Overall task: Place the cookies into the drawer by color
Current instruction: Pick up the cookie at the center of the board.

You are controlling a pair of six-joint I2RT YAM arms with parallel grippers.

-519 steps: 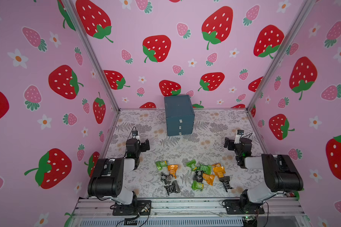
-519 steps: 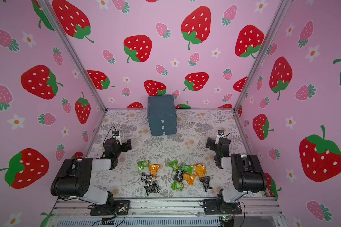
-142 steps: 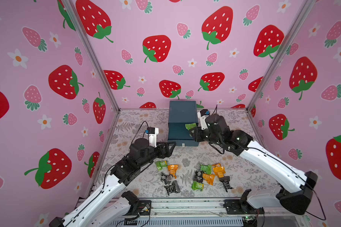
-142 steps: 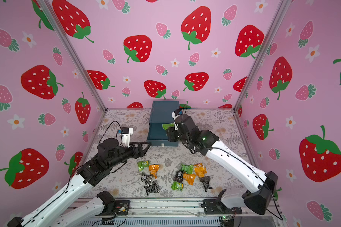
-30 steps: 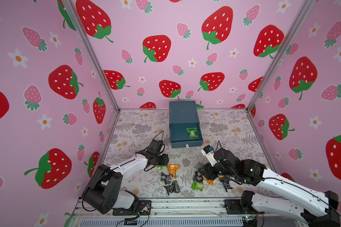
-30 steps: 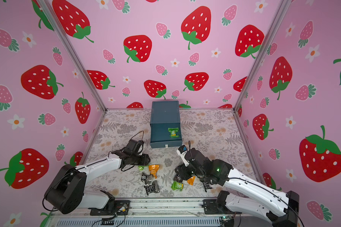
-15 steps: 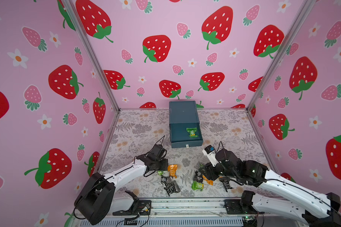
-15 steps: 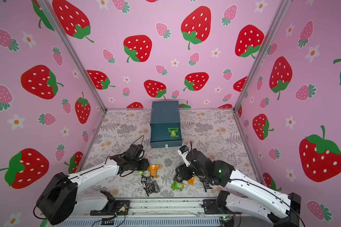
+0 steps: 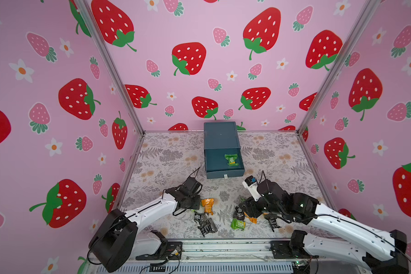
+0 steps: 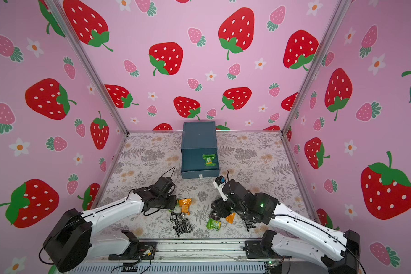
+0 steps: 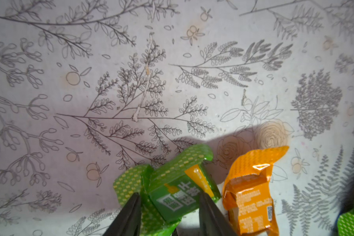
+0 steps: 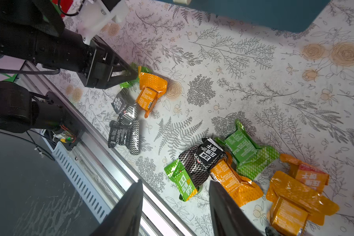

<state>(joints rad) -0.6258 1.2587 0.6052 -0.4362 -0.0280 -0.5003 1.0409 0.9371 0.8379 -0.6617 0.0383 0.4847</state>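
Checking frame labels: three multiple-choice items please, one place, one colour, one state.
1. The packet already put away lies: A in the open drawer; B atop the cabinet; C by the left wall.
2. Packet between the left end effector's fingers: A orange; B black; C green.
3. Right end effector: A clamped on a packet; B open, empty; C out of view.
1A, it lies inside the drawer; 2C, its wrapper is green; 3B, fingers apart, nothing between.

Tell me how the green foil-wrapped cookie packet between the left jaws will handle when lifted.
The green foil-wrapped packet is probably light, given its thin wrapper. Its boxy middle looks stiff; the crimped ends would likely flop. Glossy foil may slip.
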